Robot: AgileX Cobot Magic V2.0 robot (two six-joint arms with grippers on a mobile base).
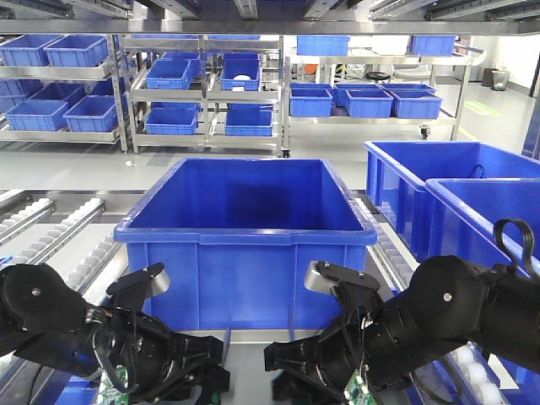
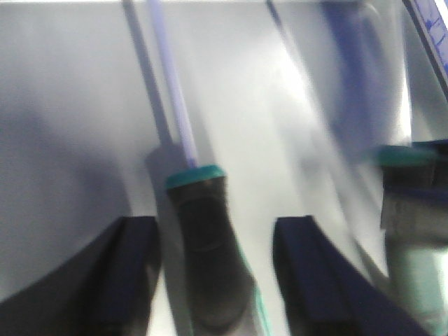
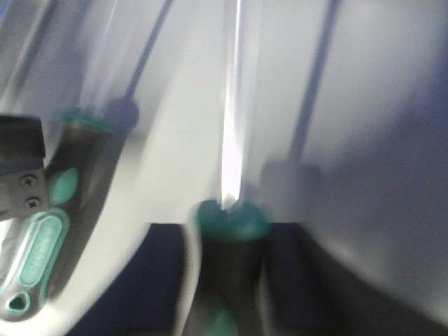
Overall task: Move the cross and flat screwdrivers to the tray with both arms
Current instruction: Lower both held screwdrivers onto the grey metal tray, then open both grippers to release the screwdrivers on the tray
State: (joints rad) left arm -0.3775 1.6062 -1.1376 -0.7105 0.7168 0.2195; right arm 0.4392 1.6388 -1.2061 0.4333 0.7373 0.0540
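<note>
In the left wrist view a screwdriver [image 2: 206, 252] with a black handle and teal collar lies on the pale surface between my left gripper's fingers [image 2: 133, 269], with a gap on each side. The left gripper [image 2: 218, 269] is open and low at the front [image 1: 207, 375]. In the right wrist view my right gripper [image 3: 227, 280] has its fingers [image 3: 297, 280] on either side of a second black-and-teal screwdriver [image 3: 227, 266], shaft pointing away; the gripper is open. It also shows in the front view [image 1: 283, 371]. The tip types are blurred. The big blue tray [image 1: 245, 245] stands just behind both grippers.
Two more blue bins [image 1: 456, 194] stand at the right of the tray. Roller conveyors [image 1: 51, 245] run on the left. Racks with blue bins [image 1: 202, 84] fill the background. Each wrist view shows the other screwdriver close beside it [image 2: 413, 210] [image 3: 49, 238].
</note>
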